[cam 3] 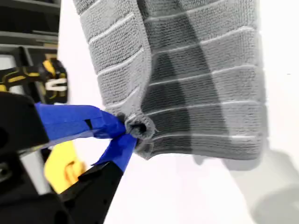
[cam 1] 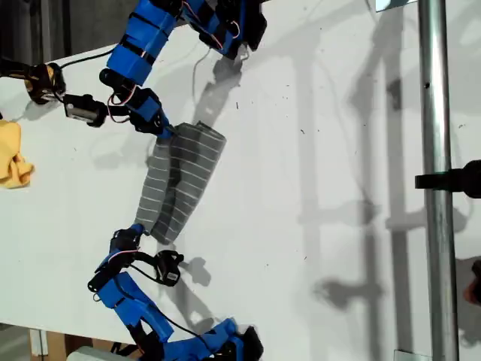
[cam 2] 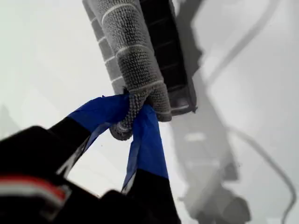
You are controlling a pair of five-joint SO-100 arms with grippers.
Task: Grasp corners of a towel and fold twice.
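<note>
The towel (cam 1: 180, 180) is held up in a long grey strip above the white table (cam 1: 316, 150), running between the two blue arms, roughly in the middle of the exterior view's left half. My first gripper (cam 2: 133, 116) is closed on one end of it — a rounded bundle of cloth is pinched between its blue-taped fingers (cam 2: 147, 140). My second gripper (cam 3: 131, 128) is clamped on a corner (cam 3: 138, 127) at the other end, with the small yellow cloth (cam 3: 67, 170) behind it (the same yellow cloth sits at the exterior view's left edge). The tabletop is bright and crossed by long shadows, with a few dark specks. A metal pole (cam 1: 436, 180) stands upright near the exterior view's right edge — a black clamp (cam 1: 451, 179) grips it partway down.
</note>
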